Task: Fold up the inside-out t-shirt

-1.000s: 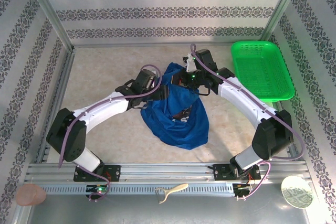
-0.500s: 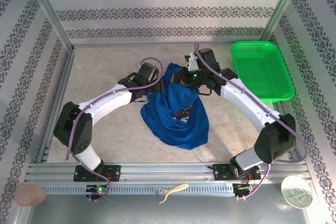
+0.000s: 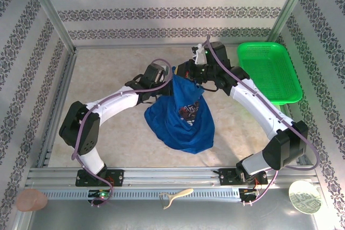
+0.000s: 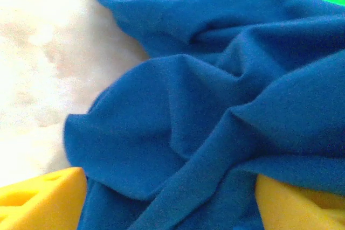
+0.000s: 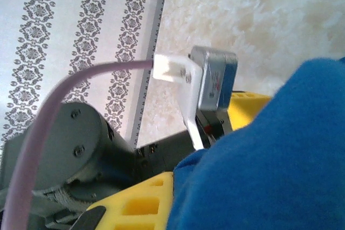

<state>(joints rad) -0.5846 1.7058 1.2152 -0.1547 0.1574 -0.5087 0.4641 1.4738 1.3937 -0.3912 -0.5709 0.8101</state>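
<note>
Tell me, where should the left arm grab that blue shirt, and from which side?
Probably the upper left edge of the t-shirt, beside the peak the right tool pinches and holds up. Come from the left: the cloth hangs there in loose folds facing the left tool, whose open fingers sit either side of one fold.

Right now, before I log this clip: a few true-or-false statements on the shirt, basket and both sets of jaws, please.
1. The t-shirt is bunched up on the table. True.
2. The t-shirt sits in the green basket. False: the basket stands apart at the far right.
3. The left gripper has its jaws apart, blue cloth between them. True.
4. The right gripper rests near its base. False: it is at the shirt's far end, jaws shut on the cloth.
</note>
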